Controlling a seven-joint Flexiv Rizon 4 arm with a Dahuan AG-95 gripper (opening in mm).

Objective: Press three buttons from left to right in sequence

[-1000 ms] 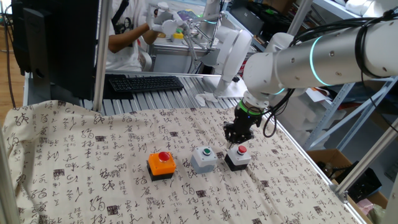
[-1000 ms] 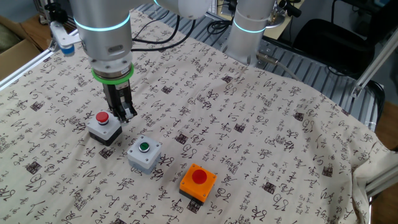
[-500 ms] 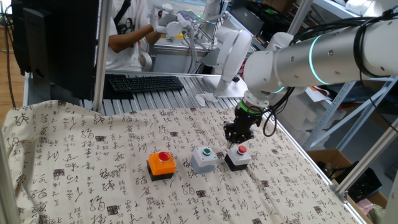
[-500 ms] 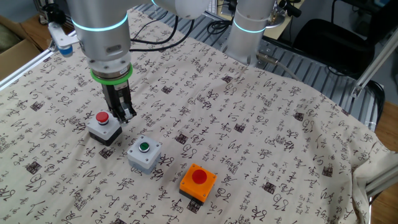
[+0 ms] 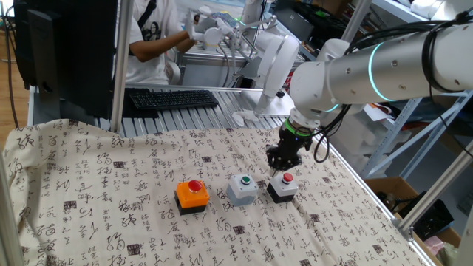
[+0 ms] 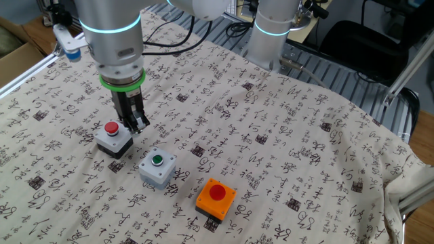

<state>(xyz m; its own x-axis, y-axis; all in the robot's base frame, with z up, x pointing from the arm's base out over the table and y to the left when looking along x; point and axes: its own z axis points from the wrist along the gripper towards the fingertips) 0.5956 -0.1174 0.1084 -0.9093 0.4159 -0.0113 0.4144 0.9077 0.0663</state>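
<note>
Now, from one fixed view, you had the grey-and-black gripper (image 5: 281,164), jaws pressed together, just behind the black box with the small red button (image 5: 283,186). From the other fixed view, the light grey box with green button (image 6: 157,168) sat between it and the orange box with red button (image 6: 216,198) on the cloth-covered table (image 6: 285,149).

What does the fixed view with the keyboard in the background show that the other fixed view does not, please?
Only that view shows the black keyboard, a person in a white shirt behind it, and shelving at the right. Only the other view shows the arm's white base column, a cardboard box corner and a black chair. Both show the shut claw pointing down beside the black box, plus the grey box, the orange box and the printed cloth.
</note>
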